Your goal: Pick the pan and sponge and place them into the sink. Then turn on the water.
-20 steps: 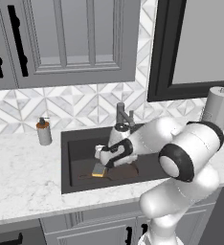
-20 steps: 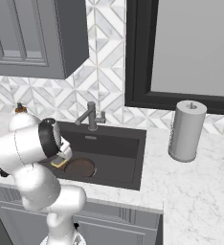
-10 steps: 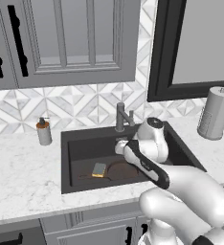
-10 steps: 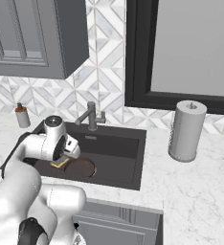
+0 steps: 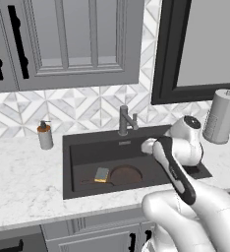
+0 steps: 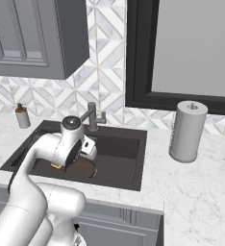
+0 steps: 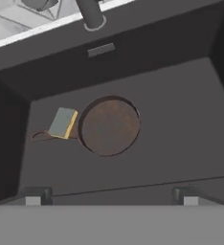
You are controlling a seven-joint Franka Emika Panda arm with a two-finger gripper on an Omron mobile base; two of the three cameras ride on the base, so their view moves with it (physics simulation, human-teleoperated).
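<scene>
The dark brown pan (image 7: 109,126) lies flat on the floor of the dark grey sink (image 7: 181,139), its thin handle pointing left. The yellow sponge (image 7: 63,122), green-grey side up, rests on that handle beside the pan's rim. My gripper (image 7: 111,196) hangs above the basin, looking down on both, open and empty with its fingertips (image 7: 37,195) wide apart. From the left base, the pan (image 5: 126,174) and sponge (image 5: 101,174) lie left of my hand (image 5: 148,146), which hovers over the sink (image 5: 87,157) near the grey faucet (image 5: 124,120). No water falls from the spout.
A soap dispenser (image 5: 45,135) stands on the marble counter left of the sink. A paper towel roll (image 5: 220,115) stands on the right. Cabinets hang above, and a dark-framed window is up to the right of the faucet (image 6: 92,115).
My hand has risen out of the basin and swung right, away from the sponge, which stays on the pan's handle. The arm has folded back toward the base.
</scene>
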